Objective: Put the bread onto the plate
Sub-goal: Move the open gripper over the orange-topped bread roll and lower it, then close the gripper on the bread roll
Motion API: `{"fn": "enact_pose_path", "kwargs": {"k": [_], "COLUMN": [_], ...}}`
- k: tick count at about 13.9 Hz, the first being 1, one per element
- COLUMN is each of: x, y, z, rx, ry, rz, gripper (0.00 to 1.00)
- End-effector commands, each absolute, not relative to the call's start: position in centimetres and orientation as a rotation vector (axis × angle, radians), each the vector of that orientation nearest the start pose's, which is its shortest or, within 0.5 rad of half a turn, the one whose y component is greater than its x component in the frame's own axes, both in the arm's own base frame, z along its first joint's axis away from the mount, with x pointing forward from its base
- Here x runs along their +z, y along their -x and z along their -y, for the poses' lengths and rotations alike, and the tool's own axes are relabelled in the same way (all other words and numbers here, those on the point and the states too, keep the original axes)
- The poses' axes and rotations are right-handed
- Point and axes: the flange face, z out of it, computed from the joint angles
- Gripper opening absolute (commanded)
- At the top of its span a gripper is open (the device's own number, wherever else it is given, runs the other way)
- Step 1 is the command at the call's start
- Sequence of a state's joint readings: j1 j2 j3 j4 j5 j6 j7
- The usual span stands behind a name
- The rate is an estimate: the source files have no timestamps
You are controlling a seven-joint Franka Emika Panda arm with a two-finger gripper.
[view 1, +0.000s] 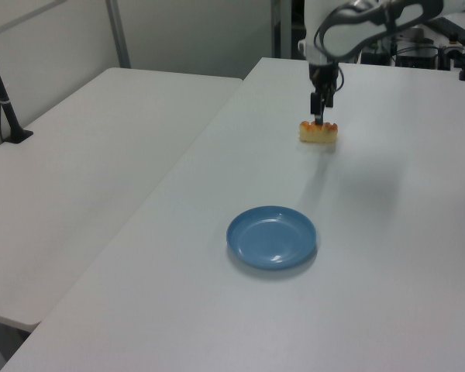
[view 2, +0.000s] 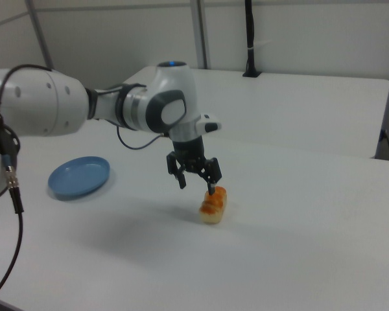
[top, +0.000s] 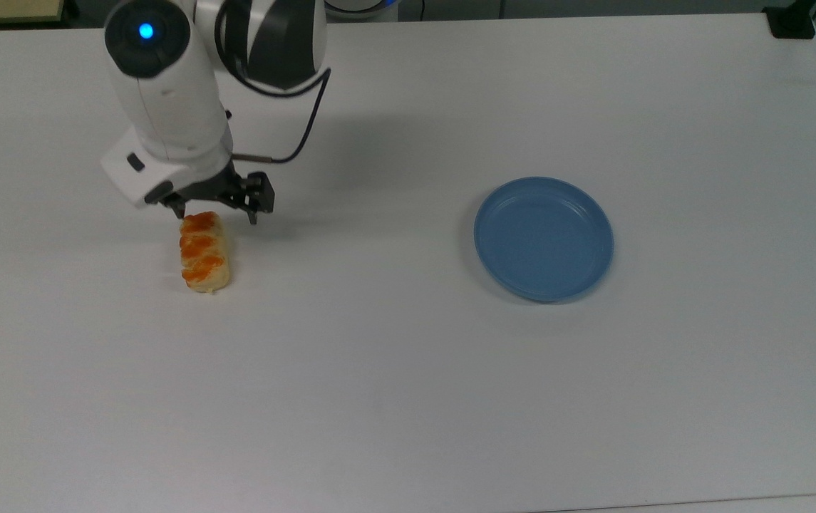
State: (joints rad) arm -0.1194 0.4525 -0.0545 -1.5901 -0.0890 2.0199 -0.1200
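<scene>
Gripper (top: 216,211) spread wide, grasping nothing, hovering at bread's (top: 202,251) 12 o'clock end in top view. Blue plate (top: 543,239) well apart at 3 o'clock on white tabletop (top: 408,392).

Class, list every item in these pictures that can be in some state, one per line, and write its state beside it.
bread: lying flat on the table, not gripped, not on the plate.
plate: upright on the table, nothing in it.
pincer: open, hanging just above the bread's far end in the top view, holding nothing.
table: white, bearing the bread and plate, set well apart.
</scene>
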Motion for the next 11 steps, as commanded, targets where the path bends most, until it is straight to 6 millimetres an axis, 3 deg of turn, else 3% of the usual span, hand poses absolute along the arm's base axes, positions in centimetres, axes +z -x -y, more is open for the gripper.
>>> {"fn": "enact_pose_path", "kwargs": {"k": [1,6,10,11], "x": [34.1,31.0,30.8,31.3], "y": [-67.7,-67.9,-68.7,-69.0], "z": [13.5,15.1,13.5,12.2], "rx": [0.002,0.020,-0.065,-0.082], "ry": [3.252,3.276,3.264,3.248], "rz": [0.001,0.111,0.116,0.128], "gripper": [1.00,0.97,0.33,0.26]}}
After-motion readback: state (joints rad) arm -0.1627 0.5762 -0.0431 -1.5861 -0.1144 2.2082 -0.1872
